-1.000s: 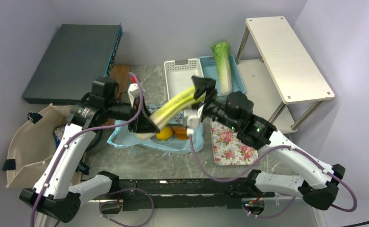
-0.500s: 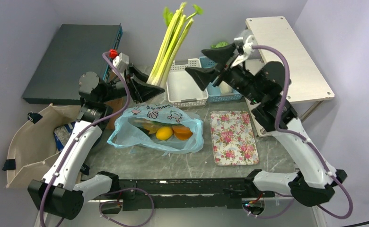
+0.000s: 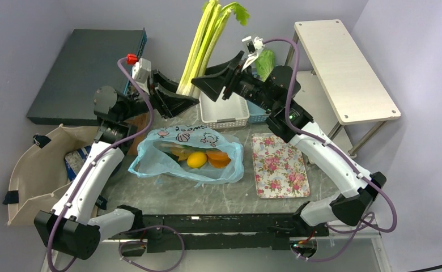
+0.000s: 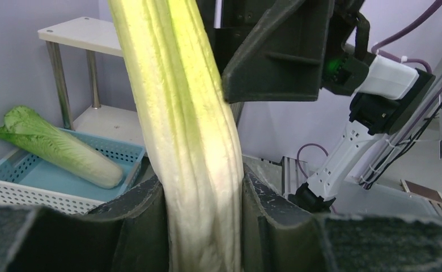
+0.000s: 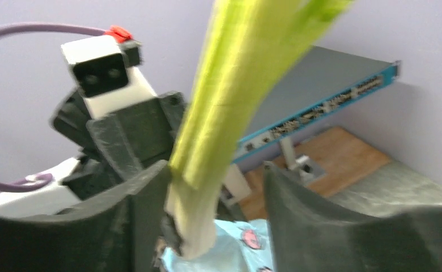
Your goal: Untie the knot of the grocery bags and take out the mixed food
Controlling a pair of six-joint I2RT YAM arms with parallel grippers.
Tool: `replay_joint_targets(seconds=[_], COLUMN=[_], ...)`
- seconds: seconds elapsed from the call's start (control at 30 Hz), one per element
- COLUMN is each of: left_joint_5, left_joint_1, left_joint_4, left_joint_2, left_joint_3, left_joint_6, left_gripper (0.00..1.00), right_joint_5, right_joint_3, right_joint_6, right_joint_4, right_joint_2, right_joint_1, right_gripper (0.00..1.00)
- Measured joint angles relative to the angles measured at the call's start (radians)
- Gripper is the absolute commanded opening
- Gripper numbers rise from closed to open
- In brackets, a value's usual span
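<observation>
Two black fingers [image 4: 142, 226] of the left gripper [image 3: 179, 97] are pressed tight on the pale bottom end of the long green stalks [image 3: 203, 42], one on each side, so the bunch is gripped and held up off the table [image 3: 207, 195]. The stalks are ribbed and smooth (white-yellow low down, bright green higher up). They are pointed at the top middle of the overhead view, where a few leafy tips are seen.

The right gripper [image 5: 213, 173] is placed around the same bunch, just beside the left one. Its jaws are spread. In the right wrist view the stalks are seen close to one finger with a gap left beside the other, so nothing is squeezed by it.

In the middle of the overhead view, the thin light-blue plastic bag [image 3: 151, 161] is laid crumpled on the grey marbled table, with black writing and small drawings on top. A round yellow thing [image 3: 196, 160] and an orange thing [image 3: 219, 158] are seen through the shiny film. Whether a knot is tied there cannot be told.

At the left edge the beige canvas tote [image 3: 29, 170] is slumped open, and a blue chip bag [image 3: 74, 161] is tucked inside. Toward the top, a long pale-green napa cabbage [image 4: 54, 147] is laid in the blue basket [image 4: 122, 156] with holes in its walls, just beside a white basket [image 3: 224, 116]. A flat tray [image 3: 278, 164] with a flower pattern is set to the right of the plastic bag.
</observation>
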Motion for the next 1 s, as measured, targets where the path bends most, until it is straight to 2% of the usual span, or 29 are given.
replay_joint_targets(seconds=[0.03, 0.1, 0.13, 0.2, 0.23, 0.4, 0.6, 0.77, 1.0], left_joint_5=[-0.004, -0.013, -0.016, -0.027, -0.034, -0.063, -0.146, -0.242, -0.306], left_joint_1=[0.0, 0.001, 0.002, 0.002, 0.002, 0.018, 0.116, 0.13, 0.131], left_joint_4=[-0.002, -0.003, -0.004, -0.008, -0.015, -0.152, -0.502, -0.795, -0.995], left_joint_2=[0.002, 0.006, 0.009, 0.012, 0.012, -0.006, -0.042, -0.042, -0.068], left_joint_3=[0.005, 0.011, 0.013, 0.018, 0.02, 0.033, 0.113, 0.21, 0.208], left_joint_6=[-0.003, -0.011, -0.014, -0.019, -0.017, 0.067, 0.306, 0.544, 0.707], left_gripper=[0.14, 0.19, 0.3, 0.6, 0.7, 0.98, 0.99, 0.99, 0.99], right_joint_5=[-0.007, -0.023, -0.023, -0.031, -0.031, 0.003, 0.08, 0.153, 0.193], right_joint_3=[0.0, 0.001, 0.002, 0.006, 0.01, 0.029, 0.045, 0.045, 0.027], right_joint_6=[0.01, 0.024, 0.026, 0.026, 0.022, -0.047, -0.179, -0.372, -0.602], right_joint_4=[0.021, 0.061, 0.075, 0.09, 0.09, 0.057, -0.018, -0.073, -0.109], right_joint_2=[0.007, 0.018, 0.022, 0.029, 0.032, 0.042, 0.043, 0.076, 0.232], right_joint_1=[0.003, 0.012, 0.016, 0.016, 0.015, -0.006, -0.172, -0.299, -0.39], right_gripper=[0.37, 0.1, 0.0, 0.0, 0.0, 0.0, 0.0, 0.0, 0.0])
